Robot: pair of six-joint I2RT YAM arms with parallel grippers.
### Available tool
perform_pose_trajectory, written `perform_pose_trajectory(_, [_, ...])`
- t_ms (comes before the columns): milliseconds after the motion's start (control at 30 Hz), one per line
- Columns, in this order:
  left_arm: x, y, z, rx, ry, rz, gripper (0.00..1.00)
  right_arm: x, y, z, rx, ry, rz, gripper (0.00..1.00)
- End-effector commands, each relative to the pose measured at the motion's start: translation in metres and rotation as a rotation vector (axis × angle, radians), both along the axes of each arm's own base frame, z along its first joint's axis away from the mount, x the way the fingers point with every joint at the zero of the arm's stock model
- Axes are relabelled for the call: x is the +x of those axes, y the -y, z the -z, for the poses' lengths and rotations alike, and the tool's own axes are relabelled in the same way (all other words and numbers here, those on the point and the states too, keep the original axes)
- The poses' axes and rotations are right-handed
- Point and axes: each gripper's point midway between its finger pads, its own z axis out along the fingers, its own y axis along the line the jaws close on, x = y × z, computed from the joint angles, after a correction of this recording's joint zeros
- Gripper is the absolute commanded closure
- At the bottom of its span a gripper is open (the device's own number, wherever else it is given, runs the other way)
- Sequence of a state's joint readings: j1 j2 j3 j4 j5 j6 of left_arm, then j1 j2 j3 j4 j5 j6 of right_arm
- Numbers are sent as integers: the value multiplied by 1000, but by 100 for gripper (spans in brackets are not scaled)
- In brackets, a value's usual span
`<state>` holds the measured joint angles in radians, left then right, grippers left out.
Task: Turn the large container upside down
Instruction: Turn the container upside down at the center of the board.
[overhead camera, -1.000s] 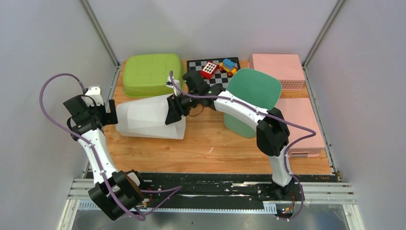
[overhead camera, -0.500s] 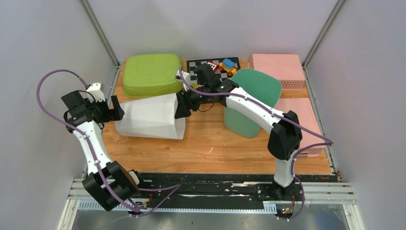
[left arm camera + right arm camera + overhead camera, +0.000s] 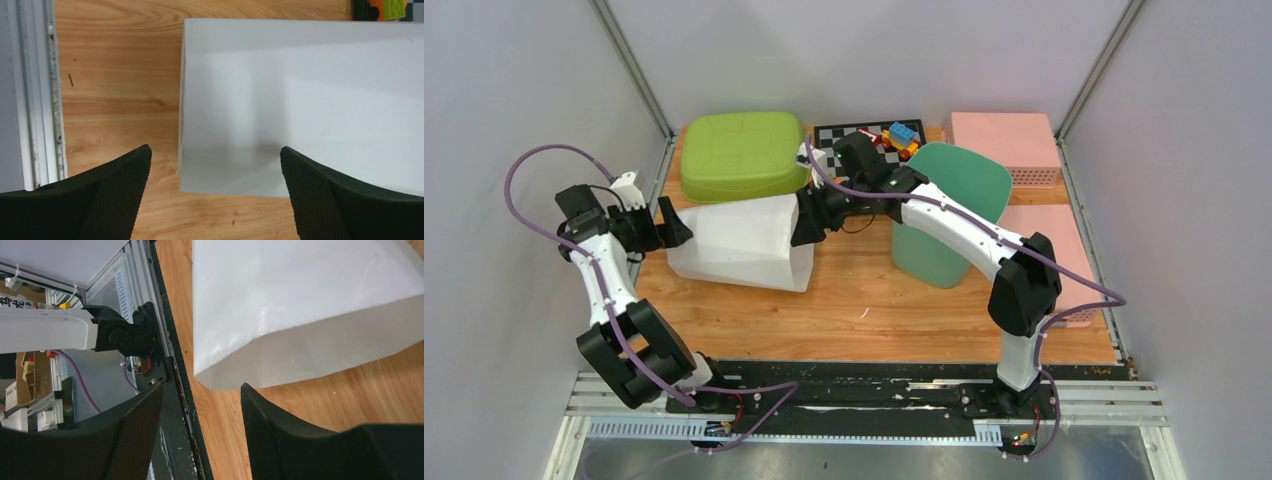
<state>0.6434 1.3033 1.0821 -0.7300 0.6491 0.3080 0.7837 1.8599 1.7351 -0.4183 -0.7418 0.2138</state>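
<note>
1. On the wooden table (image 3: 874, 300), the large container (image 3: 739, 242) is laid on its side, just in front of the green tub (image 3: 739, 150); the flip is judged half done.
2. The left gripper (image 3: 215, 150) is spread wide at its left end with nothing grasped, seemingly as a brace.
3. The right gripper (image 3: 201, 387) is parted and empty by the right rim, likely for pushing it over.

Rim corner of white container (image 3: 300, 305) apparently just beyond parted gripper (image 3: 201, 430)
</note>
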Motion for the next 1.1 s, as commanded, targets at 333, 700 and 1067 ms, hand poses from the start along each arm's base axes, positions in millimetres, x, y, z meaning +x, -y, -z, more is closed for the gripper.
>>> perform_pose_trajectory(333, [27, -4, 5, -44, 96, 21, 0, -3, -9, -6, 17, -11, -6, 41])
perform_pose_trajectory(700, [31, 13, -47, -89, 346, 43, 0, 3, 9, -15, 13, 48, 14, 40])
perform_pose_trajectory(1067, [48, 15, -30, -231, 293, 116, 0, 5, 9, -19, 19, 91, -2, 40])
